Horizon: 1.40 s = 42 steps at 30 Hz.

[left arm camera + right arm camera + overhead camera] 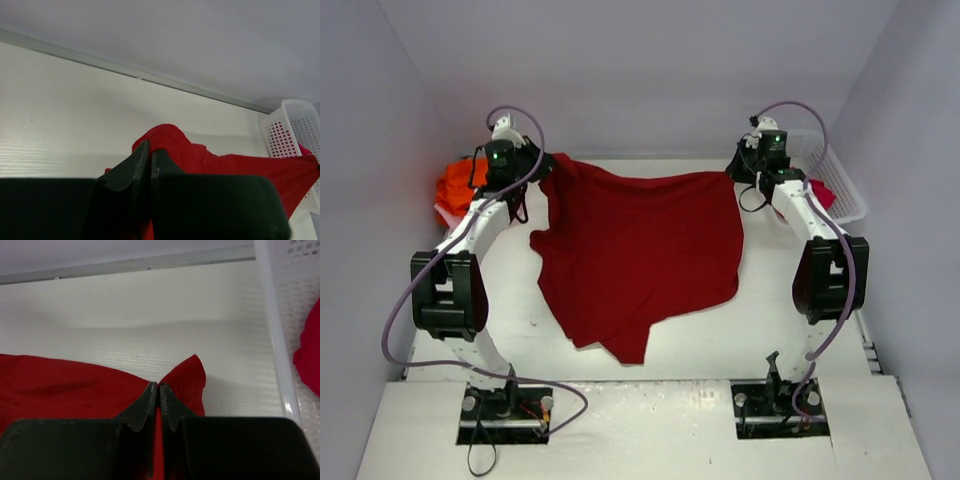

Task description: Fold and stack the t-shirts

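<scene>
Holding the large dark red cloth t-shirt [640, 255] by its far corners, I have left gripper [150, 146] and right gripper [158, 386] clamped on it. I judge it limp and light; corners suit.

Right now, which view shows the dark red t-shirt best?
The top external view: the whole dark red t-shirt shows there, lying across the table, its far corners pinched by the left end effector and right end effector. Each wrist view shows only part of it, with one pinched, bunched corner up close.

White table [700, 345], dark red t-shirt [640, 250] spread, orange shirts [457, 180] left, basket [852, 195] right
</scene>
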Available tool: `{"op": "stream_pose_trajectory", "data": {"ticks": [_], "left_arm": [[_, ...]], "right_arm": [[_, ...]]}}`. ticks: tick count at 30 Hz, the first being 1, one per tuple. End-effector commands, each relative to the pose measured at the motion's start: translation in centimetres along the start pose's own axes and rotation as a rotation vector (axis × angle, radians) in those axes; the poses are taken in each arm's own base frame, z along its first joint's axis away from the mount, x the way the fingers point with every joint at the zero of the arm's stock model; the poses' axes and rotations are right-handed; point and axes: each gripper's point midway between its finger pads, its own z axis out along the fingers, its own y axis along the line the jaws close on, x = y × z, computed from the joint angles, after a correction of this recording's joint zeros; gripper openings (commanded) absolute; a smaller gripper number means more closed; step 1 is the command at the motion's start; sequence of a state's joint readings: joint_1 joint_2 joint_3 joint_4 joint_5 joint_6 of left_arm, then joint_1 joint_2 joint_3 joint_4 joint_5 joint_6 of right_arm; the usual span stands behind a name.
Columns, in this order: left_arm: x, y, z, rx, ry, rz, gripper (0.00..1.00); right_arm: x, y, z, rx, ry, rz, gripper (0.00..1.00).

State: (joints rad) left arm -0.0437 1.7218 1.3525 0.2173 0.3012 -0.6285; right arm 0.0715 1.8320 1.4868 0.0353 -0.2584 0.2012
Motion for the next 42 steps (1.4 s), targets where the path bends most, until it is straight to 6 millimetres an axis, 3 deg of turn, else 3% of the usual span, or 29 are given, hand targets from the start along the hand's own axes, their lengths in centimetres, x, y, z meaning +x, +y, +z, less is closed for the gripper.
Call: {"op": "stream_pose_trajectory", "data": {"ticks": [1,12,14,15,17,18,19,20,21,22,23,24,26,27,29,30,32,34,35,38,39,40,41,42], "left_arm": [[-4.6,-3.0,-0.1,0.103,-0.124,0.019,0.0],[-3.9,-1.4,2.0,0.066,-0.107,0.045,0.01],[-3.6,-1.1,2.6,0.062,-0.098,0.047,0.14],[-4.1,-1.4,2.7,0.071,-0.104,0.054,0.34],[-3.5,-1.0,3.5,0.063,-0.085,0.053,0.59],[-3.6,-1.0,3.6,0.062,-0.084,0.052,0.77],[-3.6,-0.9,3.9,0.062,-0.08,0.049,0.84],[-3.6,-1.0,4.0,0.063,-0.079,0.044,0.84],[-3.7,-0.9,3.9,0.063,-0.081,0.035,0.84],[-4.0,-1.5,3.6,0.077,-0.092,0.035,0.84],[-4.4,-1.8,3.2,0.084,-0.105,0.034,0.84],[-4.9,-2.3,2.8,0.093,-0.12,0.035,0.84],[-6.4,-3.9,1.1,0.123,-0.156,0.047,0.84],[-6.5,-4.9,0.5,0.14,-0.157,0.049,0.84],[-7.2,-7.1,-1.5,0.17,-0.164,0.049,0.84],[-7.4,-9.1,-2.8,0.199,-0.169,0.047,0.84],[-6.4,-10.5,-3.7,0.202,-0.153,0.053,0.84],[-3.6,-12.9,-5.2,0.212,-0.112,0.081,0.84],[-2.8,-13.0,-5.3,0.202,-0.103,0.08,0.84],[0.3,-13.1,-5.6,0.206,-0.034,0.031,0.84],[1.1,-12.9,-5.7,0.197,-0.022,-0.004,0.84],[2.6,-12.7,-5.9,0.2,-0.005,-0.02,0.84],[3.4,-12.7,-6.0,0.205,0.007,-0.03,0.84],[4.2,-12.7,-6.2,0.206,0.023,-0.047,0.84]], "right_arm": [[-5.3,2.6,0.1,-0.089,-0.149,-0.029,0.0],[-2.7,2.1,4.9,-0.118,-0.101,-0.041,0.0],[-1.9,1.7,5.8,-0.114,-0.087,-0.049,0.0],[-1.3,1.4,6.5,-0.108,-0.08,-0.057,0.0],[-1.1,1.2,7.0,-0.099,-0.079,-0.069,0.0],[-0.9,1.1,7.3,-0.093,-0.077,-0.076,0.12],[-0.5,0.6,7.8,-0.072,-0.074,-0.079,0.29],[-0.4,0.5,8.0,-0.061,-0.073,-0.085,0.47],[-0.6,0.7,8.1,-0.057,-0.08,-0.099,0.77],[-0.9,0.5,8.1,-0.024,-0.093,-0.13,0.87],[-1.2,0.6,7.9,-0.009,-0.104,-0.153,0.94],[-2.2,2.0,7.0,-0.008,-0.137,-0.185,1.0],[-3.7,2.7,5.6,0.055,-0.191,-0.254,1.0],[-4.9,3.8,3.9,0.057,-0.233,-0.27,1.0],[-5.4,6.2,2.3,0.051,-0.259,-0.315,1.0],[-6.1,7.3,0.9,0.035,-0.274,-0.311,1.0],[-4.9,9.1,0.1,-0.034,-0.254,-0.268,1.0],[-4.2,10.2,-2.0,-0.07,-0.252,-0.219,1.0],[-2.1,10.2,-1.9,-0.075,-0.214,-0.211,1.0],[-0.7,10.3,-3.5,-0.074,-0.205,-0.179,1.0],[1.4,9.9,-3.5,-0.07,-0.165,-0.161,1.0],[1.6,9.9,-4.4,-0.078,-0.169,-0.149,1.0],[3.7,9.3,-4.4,-0.073,-0.131,-0.14,1.0],[3.6,9.4,-5.3,-0.079,-0.144,-0.129,1.0]]}}
